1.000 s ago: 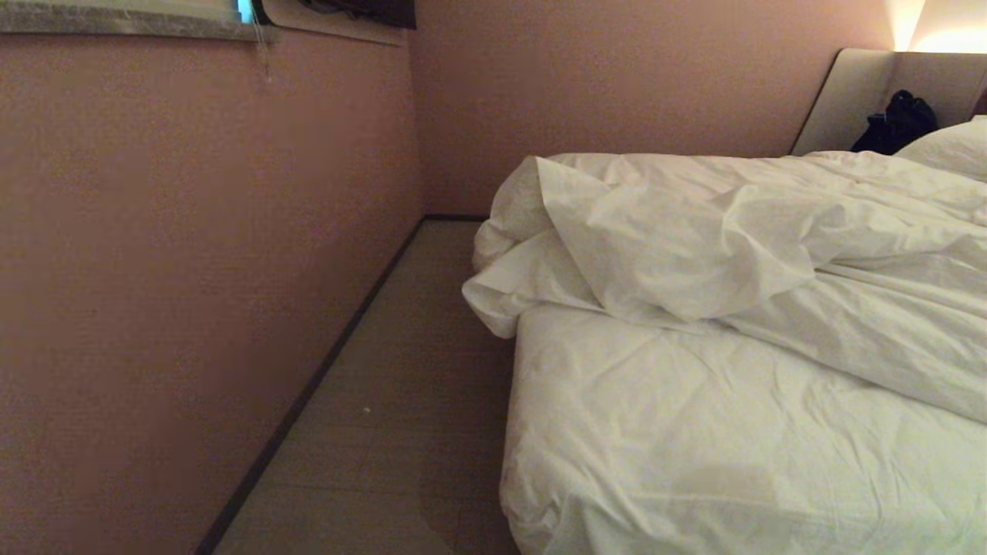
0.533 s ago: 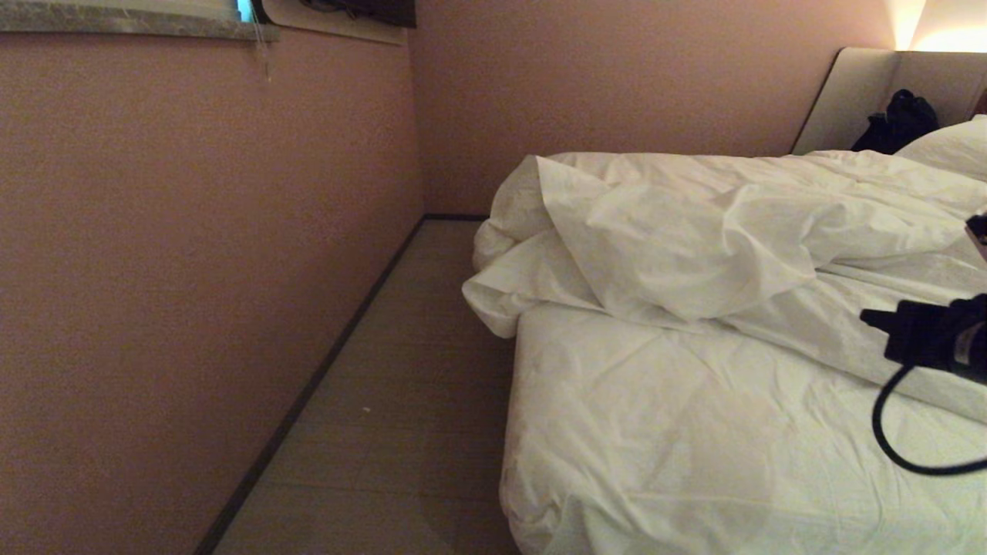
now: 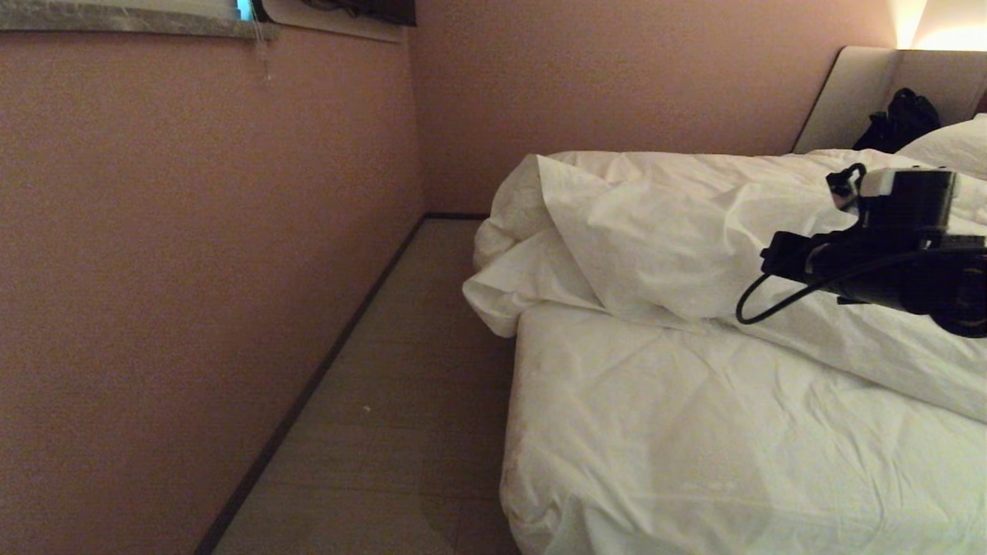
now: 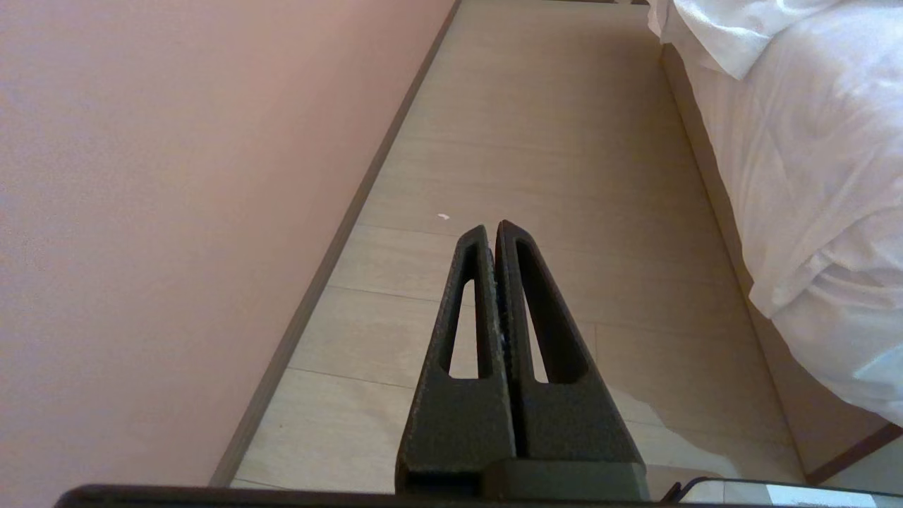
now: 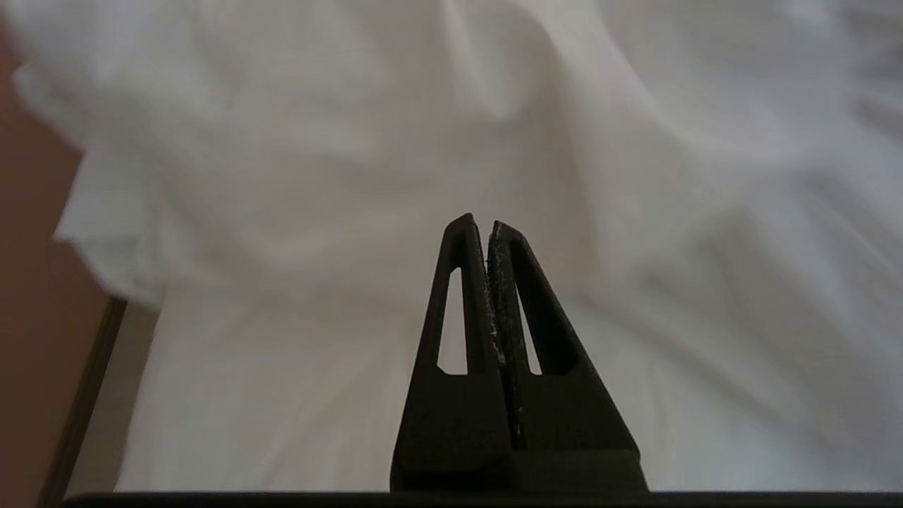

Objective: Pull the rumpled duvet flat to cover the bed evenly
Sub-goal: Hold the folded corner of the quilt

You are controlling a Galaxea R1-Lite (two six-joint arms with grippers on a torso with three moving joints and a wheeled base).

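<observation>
Duvet: bunched in a thick rumpled heap across the far part of the bed, its folded near edge running slantwise, one corner spilling over the bed's left side toward the floor.
Right gripper: fingers pressed together, holding nothing; it hangs in the air over the bed, pointing toward the heaped duvet, clear of the cloth.
Right arm: reaches in from the right of the head view, in front of the duvet, a black cable looping under it.
Left gripper: fingers clenched together, empty; it sits low beside the bed, pointing along the floor strip.
Sheet: the near part of the mattress lies bare under a wrinkled white sheet, uncovered by the duvet.
Pillow: white, at the far right, just beyond the duvet.
Headboard: pale padded panel behind the pillow, with a dark bag-like object against it.
Floor: pale planks in a narrow strip between the bed and the wall.
Wall: pinkish, close on the left, meeting a second wall at the far corner.
</observation>
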